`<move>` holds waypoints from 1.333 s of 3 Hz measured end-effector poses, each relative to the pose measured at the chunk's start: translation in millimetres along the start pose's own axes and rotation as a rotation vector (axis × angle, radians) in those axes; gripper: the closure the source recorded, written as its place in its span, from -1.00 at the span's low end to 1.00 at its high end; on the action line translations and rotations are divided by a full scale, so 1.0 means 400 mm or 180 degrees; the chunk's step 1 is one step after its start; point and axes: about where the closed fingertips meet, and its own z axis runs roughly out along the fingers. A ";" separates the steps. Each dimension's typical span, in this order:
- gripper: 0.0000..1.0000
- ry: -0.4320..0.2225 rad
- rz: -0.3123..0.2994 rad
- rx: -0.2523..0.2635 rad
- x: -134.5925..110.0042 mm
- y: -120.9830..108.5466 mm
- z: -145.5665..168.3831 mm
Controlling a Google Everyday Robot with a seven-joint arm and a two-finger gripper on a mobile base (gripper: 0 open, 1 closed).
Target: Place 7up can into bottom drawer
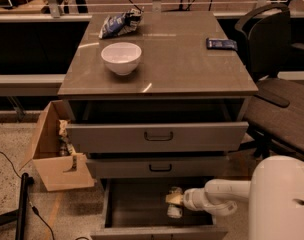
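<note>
The 7up can (174, 211) is a small silvery can, upright inside the open bottom drawer (137, 209), near the middle of its dark interior. My gripper (173, 199) reaches in from the right on a white arm (217, 196), and its yellowish fingers (170, 199) are opening around the can's middle. The can's lower end is at or near the drawer floor; I cannot tell if it touches. The can's label is mostly hidden by the fingers.
Two shallower drawers (157, 135) with black loop handles stick out above the bottom drawer. On the cabinet top stand a white bowl (121, 57), a foil snack bag (119, 23) and a dark blue packet (222, 43). A cardboard box (54, 156) sits left, a chair (272, 39) right.
</note>
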 end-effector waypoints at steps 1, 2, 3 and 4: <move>0.16 -0.0053 0.0082 -0.0013 -0.001 -0.032 0.076; -0.30 -0.0134 0.0157 -0.0088 0.007 -0.046 0.131; -0.77 -0.0221 0.0184 -0.0101 0.011 -0.044 0.151; -0.94 -0.0409 0.0258 -0.0036 -0.007 -0.034 0.101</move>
